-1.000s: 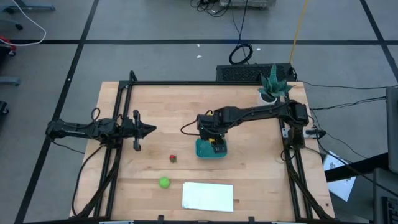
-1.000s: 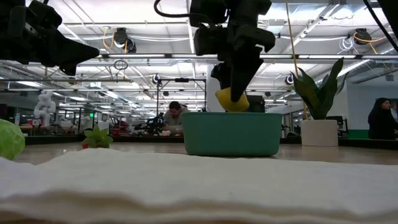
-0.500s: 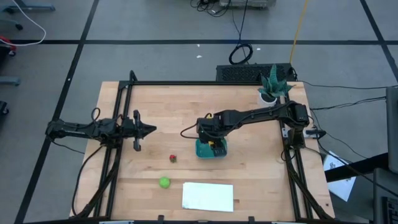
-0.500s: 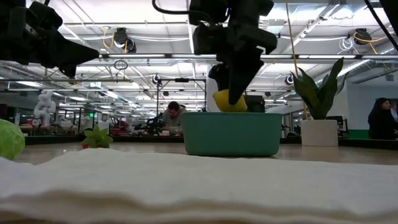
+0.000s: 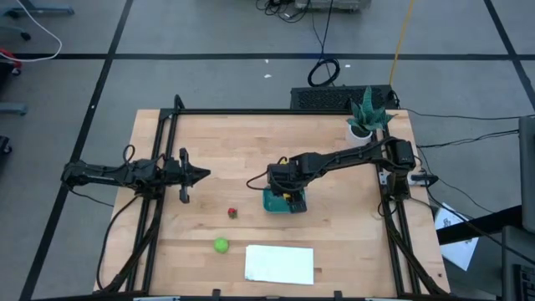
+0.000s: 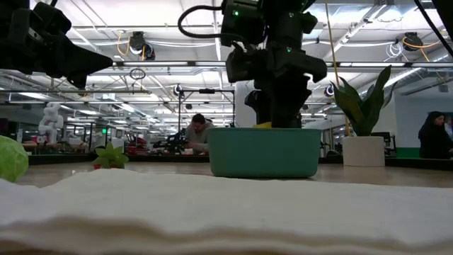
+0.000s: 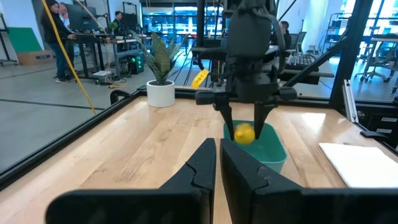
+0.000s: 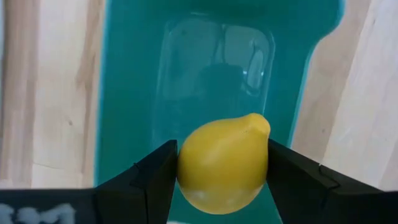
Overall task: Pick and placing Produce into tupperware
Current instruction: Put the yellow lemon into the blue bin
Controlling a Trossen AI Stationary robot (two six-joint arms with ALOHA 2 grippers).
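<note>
While the right gripper (image 8: pixel 222 186) clenched the lemon (image 8: pixel 222 163) low over the teal tub (image 8: pixel 130 93), I judged an early release might bounce it out; the left gripper (image 7: pixel 217 163) sat closed, well away.

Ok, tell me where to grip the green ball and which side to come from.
Grip the green ball across its middle, coming straight down: it is round and sits clear on the table, apart from the white sheet. The idle left tool is nearer.
</note>
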